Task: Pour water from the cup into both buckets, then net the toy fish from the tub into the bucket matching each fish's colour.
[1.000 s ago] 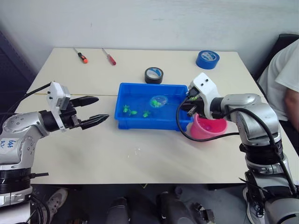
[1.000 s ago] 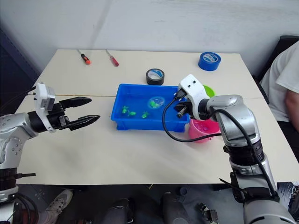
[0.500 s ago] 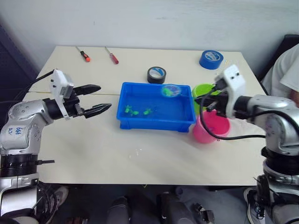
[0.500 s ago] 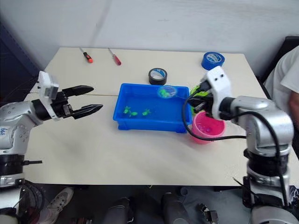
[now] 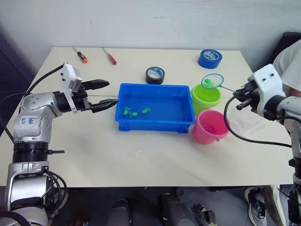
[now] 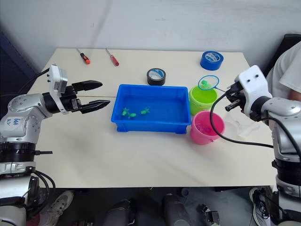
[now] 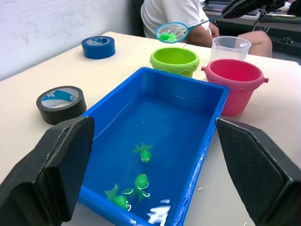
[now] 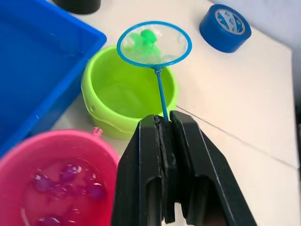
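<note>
My right gripper (image 8: 167, 123) is shut on the thin handle of the net (image 8: 154, 44). The blue hoop hangs above the far rim of the lime green bucket (image 5: 205, 97) with one green fish (image 8: 146, 37) in it. Just nearer stands the pink bucket (image 5: 210, 126), with water and purple fish (image 8: 66, 181) inside. The clear cup (image 5: 247, 123) stands right of the pink bucket. The blue tub (image 5: 155, 117) in the table's middle holds three green fish (image 7: 141, 153). My left gripper (image 5: 113, 92) is open and empty, just left of the tub.
A black tape roll (image 5: 154, 75) lies behind the tub and a blue tape roll (image 5: 209, 58) at the back right. Two screwdrivers (image 5: 81, 56) lie at the back left. A person in a white shirt (image 5: 289, 61) sits past the table's right edge.
My right gripper has lifted the net out of the tub with a green fish in it and carried it right, over the green bucket. The left gripper stays open.
</note>
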Controlling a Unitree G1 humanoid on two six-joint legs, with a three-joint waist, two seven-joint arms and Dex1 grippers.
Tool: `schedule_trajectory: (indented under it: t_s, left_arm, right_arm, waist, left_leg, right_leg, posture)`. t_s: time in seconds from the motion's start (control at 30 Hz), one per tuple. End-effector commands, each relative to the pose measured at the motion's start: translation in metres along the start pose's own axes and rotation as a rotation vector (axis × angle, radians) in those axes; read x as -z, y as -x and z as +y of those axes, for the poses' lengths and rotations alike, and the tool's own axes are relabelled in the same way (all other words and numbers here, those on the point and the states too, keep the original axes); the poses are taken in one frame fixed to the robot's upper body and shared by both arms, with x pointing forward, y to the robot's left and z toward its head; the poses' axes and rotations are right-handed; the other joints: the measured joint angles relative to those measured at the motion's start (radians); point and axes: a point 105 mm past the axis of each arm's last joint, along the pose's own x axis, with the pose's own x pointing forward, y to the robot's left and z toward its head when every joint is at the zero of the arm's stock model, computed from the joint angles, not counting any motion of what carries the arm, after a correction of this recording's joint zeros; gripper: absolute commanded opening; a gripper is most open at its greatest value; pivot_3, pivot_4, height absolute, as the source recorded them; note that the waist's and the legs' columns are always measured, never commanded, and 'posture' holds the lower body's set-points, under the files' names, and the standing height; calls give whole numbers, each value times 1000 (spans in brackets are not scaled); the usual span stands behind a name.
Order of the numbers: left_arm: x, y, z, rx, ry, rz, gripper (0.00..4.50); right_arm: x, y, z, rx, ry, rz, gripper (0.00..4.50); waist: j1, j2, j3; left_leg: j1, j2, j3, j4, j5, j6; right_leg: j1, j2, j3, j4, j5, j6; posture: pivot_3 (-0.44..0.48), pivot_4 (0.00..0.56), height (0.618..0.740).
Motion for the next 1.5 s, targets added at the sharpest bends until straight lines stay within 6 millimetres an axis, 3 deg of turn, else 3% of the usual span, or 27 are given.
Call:
schedule_trajectory:
  t_s: [0.03, 0.37, 0.53, 0.77, 0.87, 1.03, 1.1, 1.17, 1.33, 1.5]
  left_arm:
    - [-11, 0, 1, 6, -49, -16, 4470]
    - [-9, -3, -1, 23, -40, -14, 4470]
    - [-9, -4, -2, 28, -35, -15, 4470]
    - [-7, -5, -4, 33, -28, -15, 4470]
    - [-6, -4, -5, 32, -25, -15, 4470]
    - [-6, 5, -5, 15, -26, -2, 4470]
    - [-7, 18, 2, -26, -21, 8, 4470]
    - [-5, 31, 6, -58, -13, 35, 4470]
    - [4, 52, 11, -135, 9, 69, 4470]
    - [13, 68, 3, -197, 42, 75, 4470]
  right_arm:
    - [-13, 4, -4, 69, 232, -36, 0]
    - [-7, 6, 6, 138, 757, -6, 0]
    - [2, 5, 6, 139, 867, 21, 0]
    - [-1, 2, 3, 177, 1074, 27, 0]
    - [-4, 1, 3, 188, 1070, 13, 0]
    - [-25, 11, -2, 228, 971, -58, 0]
    - [-50, 14, -2, 220, 719, -134, 0]
    - [-60, 10, 11, 107, 518, -170, 0]
    - [-62, -1, 47, -176, 202, -141, 0]
    - [-49, -14, 81, -415, -70, 34, 0]
  waist:
    - [1, 0, 0]
    - [3, 0, 0]
    - [2, 0, 0]
    - [2, 0, 0]
    - [2, 0, 0]
    - [2, 0, 0]
    - [-7, 0, 0]
    - [-12, 1, 1]
    - [0, 1, 1]
    - [1, 1, 1]
  left_leg:
    - [0, 0, 0, 0, 0, 0]
    - [0, 0, 0, 1, 0, 0]
    - [0, 0, 0, 1, 0, -1]
    - [1, 0, 1, 4, 0, -1]
    - [1, 0, 1, 5, 0, -1]
    - [1, 0, 1, 6, 1, -1]
    - [1, 1, 1, 6, 1, -2]
    - [2, 2, 2, 8, 1, -3]
    - [3, 3, -2, 10, 2, -3]
    - [0, 2, -3, 12, 0, 0]
  right_leg:
    - [0, 0, 0, 0, 0, 0]
    - [0, 0, 0, 1, 0, 0]
    - [0, 0, 0, 2, 0, 0]
    - [0, 0, 0, 5, 0, 0]
    - [0, 0, 0, 6, 0, 0]
    - [0, 1, 0, 7, 0, 0]
    - [0, 1, 1, 8, 0, 0]
    - [0, 3, 1, 12, 0, 0]
    - [1, 2, -2, 14, -1, -2]
    - [0, -1, -3, 14, -1, -2]
  posture:
    - [0, 150, 734]
    - [0, 150, 734]
    - [0, 150, 734]
    - [0, 150, 734]
    - [0, 150, 734]
    - [0, 150, 734]
    - [0, 150, 734]
    - [0, 150, 734]
    - [0, 150, 734]
    - [0, 150, 734]
